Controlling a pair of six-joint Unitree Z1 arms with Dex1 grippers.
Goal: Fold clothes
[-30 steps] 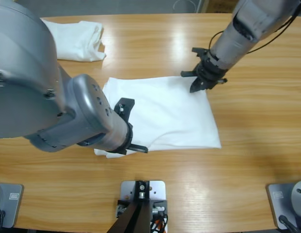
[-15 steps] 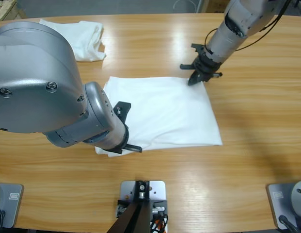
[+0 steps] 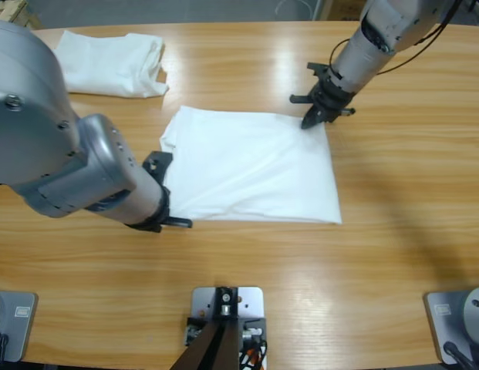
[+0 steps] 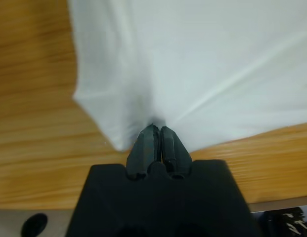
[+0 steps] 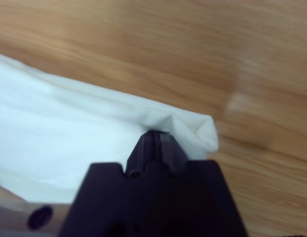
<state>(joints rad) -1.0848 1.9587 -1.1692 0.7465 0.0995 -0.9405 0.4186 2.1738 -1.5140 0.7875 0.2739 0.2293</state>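
Now left tool pinching T-shirt corner, right tool apparently clamped on far corner.

The surface is showing as varnished wood, warm brown with a long grain, and it is throwing back pale glossy patches of light. The T-shirt lying spread on it is looking like thin matt white cloth, soft, with shallow creases running across it. A second shirt, bunched near the far edge, is showing the same matt white cloth with thicker folds. The arms' casings are reading as smooth silver-grey metal with a dull satin sheen. The left hand and the right hand are appearing as matt black plastic, each pinching white cloth.
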